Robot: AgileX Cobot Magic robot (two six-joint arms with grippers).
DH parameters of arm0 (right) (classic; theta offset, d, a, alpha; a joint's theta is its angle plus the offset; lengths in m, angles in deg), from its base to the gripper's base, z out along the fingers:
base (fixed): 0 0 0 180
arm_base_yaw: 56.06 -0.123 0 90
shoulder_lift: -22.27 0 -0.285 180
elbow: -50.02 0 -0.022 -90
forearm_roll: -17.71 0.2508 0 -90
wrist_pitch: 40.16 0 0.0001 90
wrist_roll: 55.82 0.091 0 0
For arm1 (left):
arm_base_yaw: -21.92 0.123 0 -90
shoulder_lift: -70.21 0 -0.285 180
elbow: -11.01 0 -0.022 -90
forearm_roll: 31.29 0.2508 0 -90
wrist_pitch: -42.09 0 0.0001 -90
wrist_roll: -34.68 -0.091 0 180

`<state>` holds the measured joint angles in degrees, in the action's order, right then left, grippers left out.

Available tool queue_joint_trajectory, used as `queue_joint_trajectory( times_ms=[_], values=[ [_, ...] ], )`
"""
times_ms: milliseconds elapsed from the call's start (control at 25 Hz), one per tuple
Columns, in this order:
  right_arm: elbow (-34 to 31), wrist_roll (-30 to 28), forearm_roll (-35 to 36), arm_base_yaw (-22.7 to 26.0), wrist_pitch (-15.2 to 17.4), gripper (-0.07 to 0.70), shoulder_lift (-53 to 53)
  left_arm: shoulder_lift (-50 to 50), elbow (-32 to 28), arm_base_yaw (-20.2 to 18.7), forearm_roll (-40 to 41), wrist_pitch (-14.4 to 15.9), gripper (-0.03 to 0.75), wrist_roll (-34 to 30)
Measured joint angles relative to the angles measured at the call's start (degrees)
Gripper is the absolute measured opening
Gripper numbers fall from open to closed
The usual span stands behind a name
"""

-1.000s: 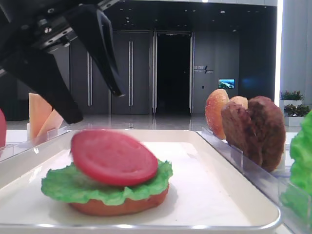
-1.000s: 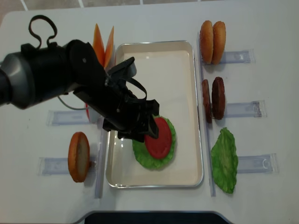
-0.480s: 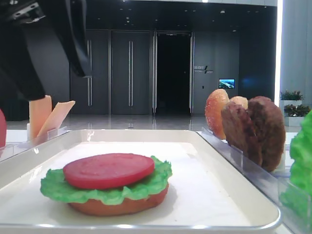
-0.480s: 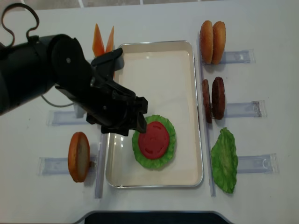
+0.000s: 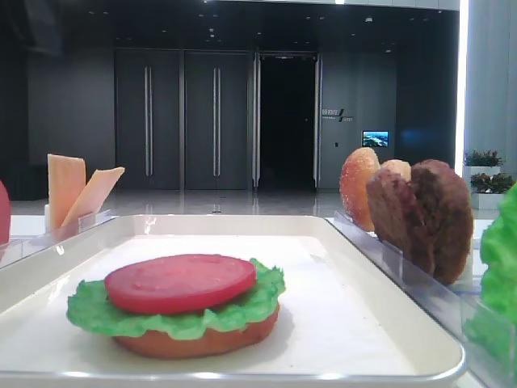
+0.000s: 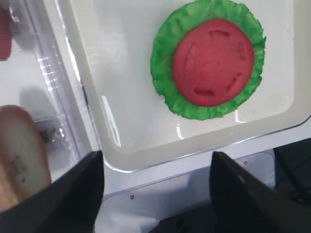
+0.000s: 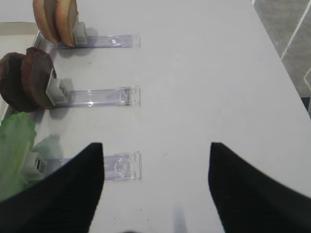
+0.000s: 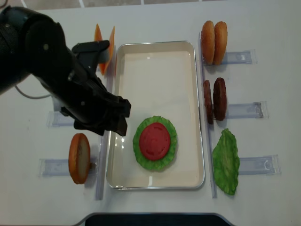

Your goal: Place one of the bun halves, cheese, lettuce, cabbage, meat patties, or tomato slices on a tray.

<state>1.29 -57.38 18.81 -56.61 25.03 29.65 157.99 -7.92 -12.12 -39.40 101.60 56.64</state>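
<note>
A: Counts?
B: One tray (image 8: 200, 113); on it one stack: bun half (image 5: 202, 339) under lettuce (image 8: 170, 153) under tomato slice (image 8: 154, 141), near end. Right: two buns (image 8: 214, 42), two patties (image 8: 214, 100), one lettuce leaf (image 8: 226, 161). Left: two cheese slices (image 8: 105, 44), one bun (image 8: 79, 157)
A: Grippers?
B: Left gripper (image 6: 155, 194) released, empty, above tray's near left rim. Right gripper (image 7: 155, 189) jaws apart, empty
A: Writing?
B: Nothing readable

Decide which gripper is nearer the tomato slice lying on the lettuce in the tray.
Left. The left gripper hangs above the tray's left edge beside the tomato slice; the right gripper is over bare table beyond the holders.
</note>
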Motion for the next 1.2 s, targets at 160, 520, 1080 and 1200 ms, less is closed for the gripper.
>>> queue_joint_trajectory(
  times_ms=[160, 520, 1080, 1200],
  values=[
    [0.00, 0.00, 0.00, 0.00, 0.00, 0.470, 0.00, -2.12, 1.29, 0.00, 3.03, 3.95, 0.547, 1.23],
    [0.00, 0.00, 0.00, 0.00, 0.00, 0.470, 0.00, -3.36, 5.16, 0.00, 7.25, 10.28, 0.554, 3.76],
    [0.00, 0.00, 0.00, 0.00, 0.00, 0.470, 0.00, -3.72, 6.78, 0.00, 13.19, 10.49, 0.554, 3.87],
    [0.00, 0.00, 0.00, 0.00, 0.00, 0.470, 0.00, -3.72, 6.78, 0.00, 14.68, 10.49, 0.554, 3.95]
  ],
)
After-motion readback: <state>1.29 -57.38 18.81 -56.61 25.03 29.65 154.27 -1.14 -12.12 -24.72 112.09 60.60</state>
